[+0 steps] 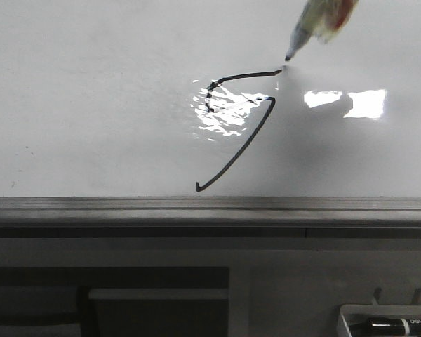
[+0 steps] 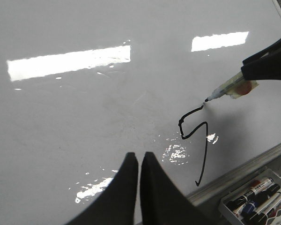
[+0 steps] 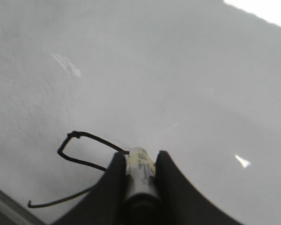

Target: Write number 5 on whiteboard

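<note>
The whiteboard (image 1: 91,105) fills the front view, with a grey rail along its lower edge. On it is a slanted black number 5 (image 1: 242,144) with a short top bar and a long curved tail. It also shows in the left wrist view (image 2: 199,140) and in the right wrist view (image 3: 70,159). My right gripper (image 3: 140,157) is shut on a marker (image 3: 141,176). The marker (image 1: 316,24) comes in from the top right, and its tip is at the right end of the top bar. My left gripper (image 2: 139,157) is shut and empty over bare board, left of the 5.
A white tray (image 1: 351,316) with a black marker (image 1: 400,326) sits below the rail at the lower right. In the left wrist view the tray (image 2: 225,202) holds several markers. Bright lamp reflections lie on the board (image 1: 351,102).
</note>
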You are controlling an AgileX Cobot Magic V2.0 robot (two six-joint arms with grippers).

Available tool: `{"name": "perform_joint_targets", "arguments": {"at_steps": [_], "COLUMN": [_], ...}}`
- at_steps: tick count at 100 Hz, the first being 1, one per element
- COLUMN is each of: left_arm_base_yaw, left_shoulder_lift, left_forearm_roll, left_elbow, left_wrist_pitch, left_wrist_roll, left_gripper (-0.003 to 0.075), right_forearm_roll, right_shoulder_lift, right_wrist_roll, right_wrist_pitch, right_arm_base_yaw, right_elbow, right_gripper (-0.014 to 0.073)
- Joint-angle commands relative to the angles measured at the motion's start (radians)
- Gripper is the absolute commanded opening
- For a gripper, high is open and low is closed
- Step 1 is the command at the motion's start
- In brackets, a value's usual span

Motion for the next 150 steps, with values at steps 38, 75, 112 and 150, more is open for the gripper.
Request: {"name": "perform_joint_targets", "arguments": {"at_steps": [38, 75, 112, 150], "left_arm_base_yaw": [0.001, -0.254, -0.364, -0.364], "left_shoulder_lift": [0.185, 0.457, 0.671, 0.716], "left_forearm_roll": [-0.02, 0.102, 0.11, 0.07], "left_elbow": [-0.188, -0.44, -0.495, -0.495], "left_wrist_pitch": [0.264, 0.462, 0.404, 0.403], "left_wrist_roll": [0.184, 0.367, 0.367, 0.367], "left_gripper": [0.0304, 0.0408, 0.0408, 0.0408], "right_forearm_roll": [-0.055, 0.181, 0.385, 0.382], "right_shoulder_lift": [-0.154, -0.104, -0.104, -0.121], "right_wrist_roll": [-0.027, -0.317, -0.573, -0.562], "right_wrist_pitch": [-0.118, -0.29, -0.141, -0.282], "right_arm_base_yaw": [0.202, 0.251, 0.288, 0.279], "right_elbow": [-0.031, 0.038, 0.048, 0.177], "right_gripper": [-0.0065, -0.0069, -0.0069, -0.0069]}}
